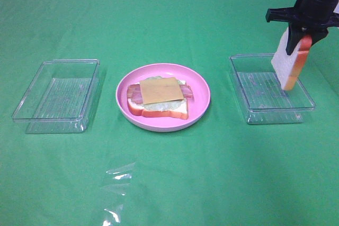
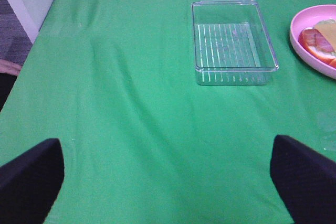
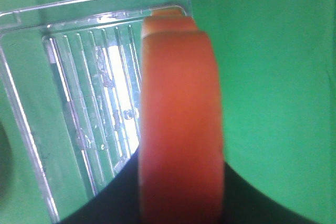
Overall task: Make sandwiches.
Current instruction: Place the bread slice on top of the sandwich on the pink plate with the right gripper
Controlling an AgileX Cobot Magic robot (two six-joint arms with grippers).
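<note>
Two clear plastic trays sit on the green-covered surface [image 1: 169, 183], one at nine o'clock [image 1: 55, 96] and one at three o'clock [image 1: 271, 89] of the single round pink plate [image 1: 163, 97]. On the plate lies one open sandwich stack: one bread slice [image 1: 157, 108], pale lettuce [image 1: 159, 107] edging out beneath, what look like two bacon strips [image 1: 136, 95] though the cheese hides their middle, and one yellow cheese slice [image 1: 161, 90] on top. The second bread slice [image 1: 290, 62] hangs edge-down above the right tray, pinched by the right gripper [image 1: 300, 38]. The left gripper [image 2: 168, 182] has its fingers spread wide, holding nothing. No writing or brand is readable.
</note>
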